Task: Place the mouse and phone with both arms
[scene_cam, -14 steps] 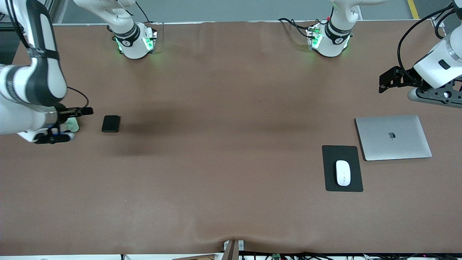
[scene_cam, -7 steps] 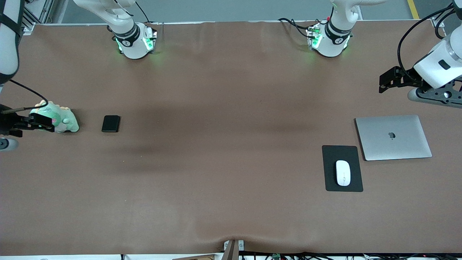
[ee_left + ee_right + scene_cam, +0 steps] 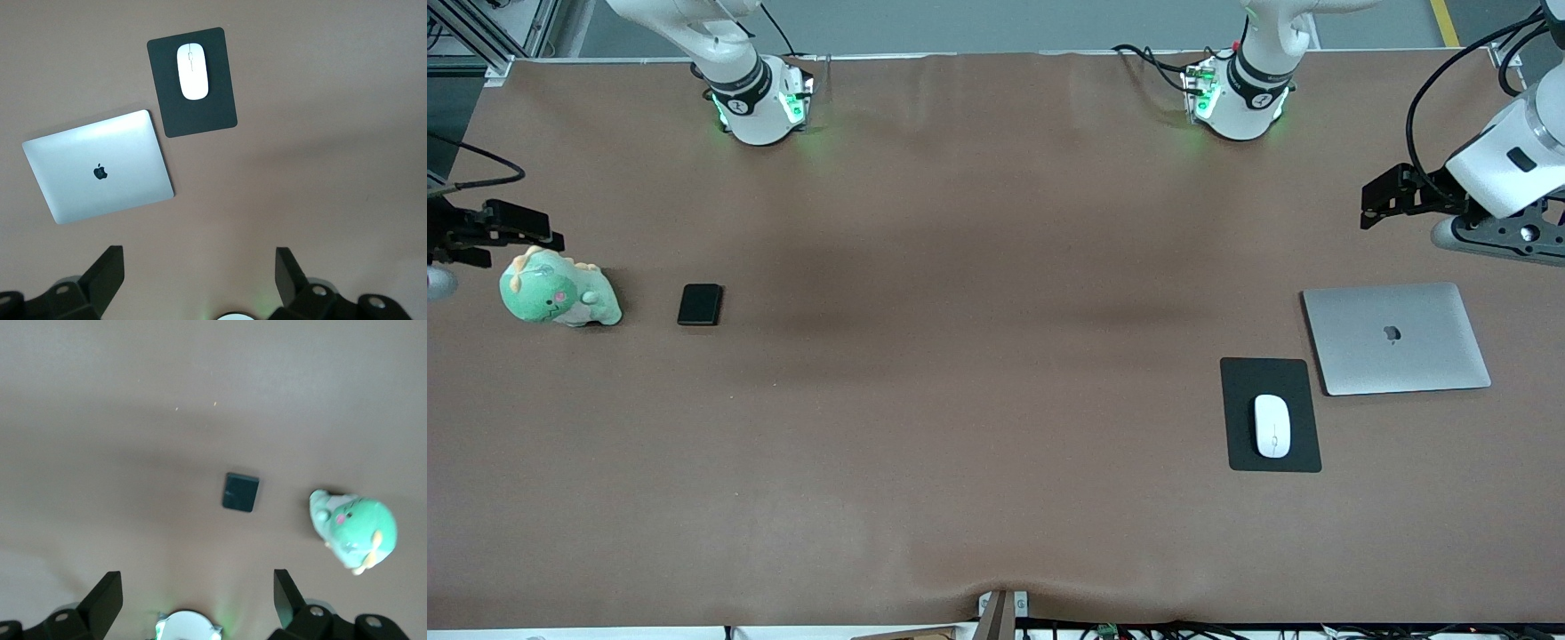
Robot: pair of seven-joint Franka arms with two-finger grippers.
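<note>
The white mouse (image 3: 1272,426) lies on a black pad (image 3: 1272,373) toward the left arm's end of the table; it also shows in the left wrist view (image 3: 193,62). The black phone (image 3: 700,304) lies flat on the table toward the right arm's end and shows in the right wrist view (image 3: 241,492). My left gripper (image 3: 1383,196) is up in the air over that end's table edge, open and empty (image 3: 198,257). My right gripper (image 3: 511,233) is raised over the other table edge beside a plush toy, open and empty (image 3: 197,580).
A closed silver laptop (image 3: 1396,338) lies beside the pad (image 3: 200,113), farther from the front camera; it shows in the left wrist view (image 3: 100,167). A green plush dinosaur (image 3: 559,298) sits beside the phone, also in the right wrist view (image 3: 353,530).
My right arm has pulled away from the phone toward the table edge and risen, uncovering the plush dinosaur. The phone, mouse and left arm have not moved.
</note>
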